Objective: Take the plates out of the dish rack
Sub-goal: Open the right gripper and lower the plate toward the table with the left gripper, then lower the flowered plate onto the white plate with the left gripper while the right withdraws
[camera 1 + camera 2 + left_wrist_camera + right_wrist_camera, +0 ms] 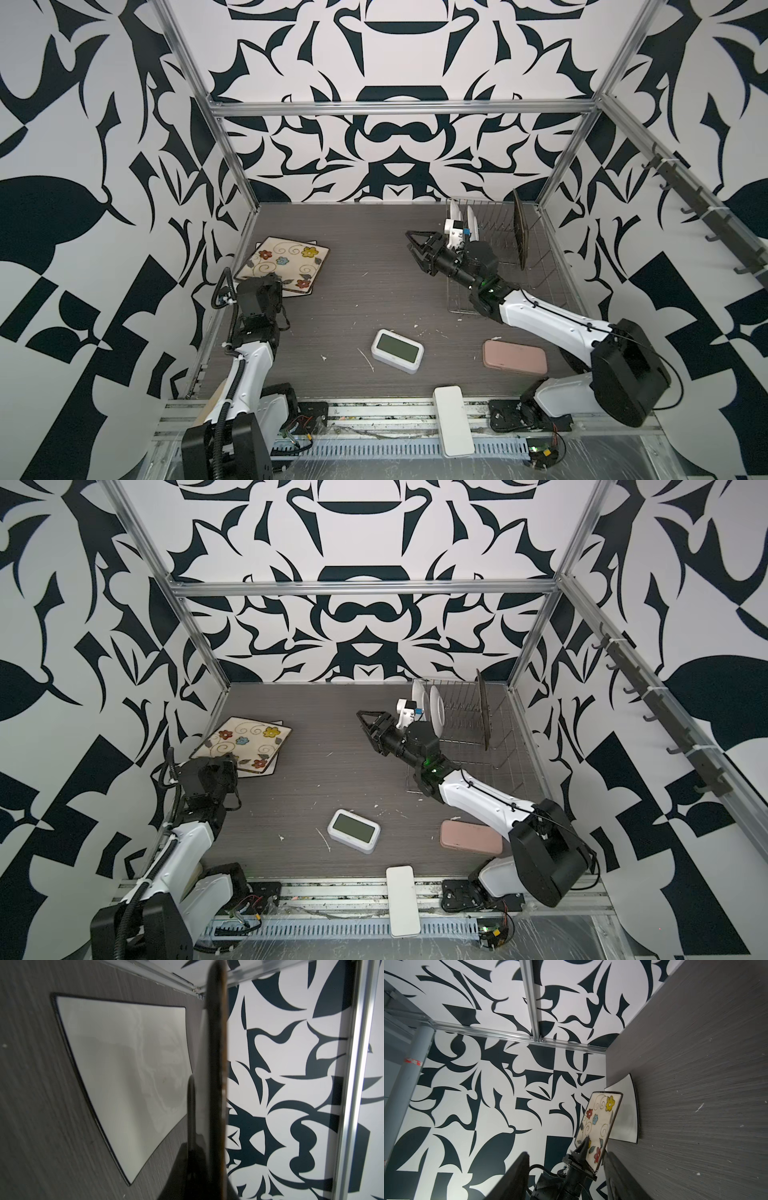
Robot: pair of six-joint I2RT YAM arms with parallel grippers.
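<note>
Over the table's far-left corner, the cream floral square plate (282, 259) is hanging clamped by its near edge in the left gripper (585, 1142). It is sitting slightly tilted above a white square plate (124, 1074) lying flat; whether the two are touching I cannot tell. Setting it down looks like the step in hand. It would go best with the far edge landing first, the near edge easing down until square on the lower plate, and the fingers parting only then. At the far right, the dish rack (540, 266) is holding two round white plates (436, 706) at its left end and a dark square plate (521, 226) upright near its right. The right gripper (415, 247) is hovering just beside the round plates, fingers apart and empty.
</note>
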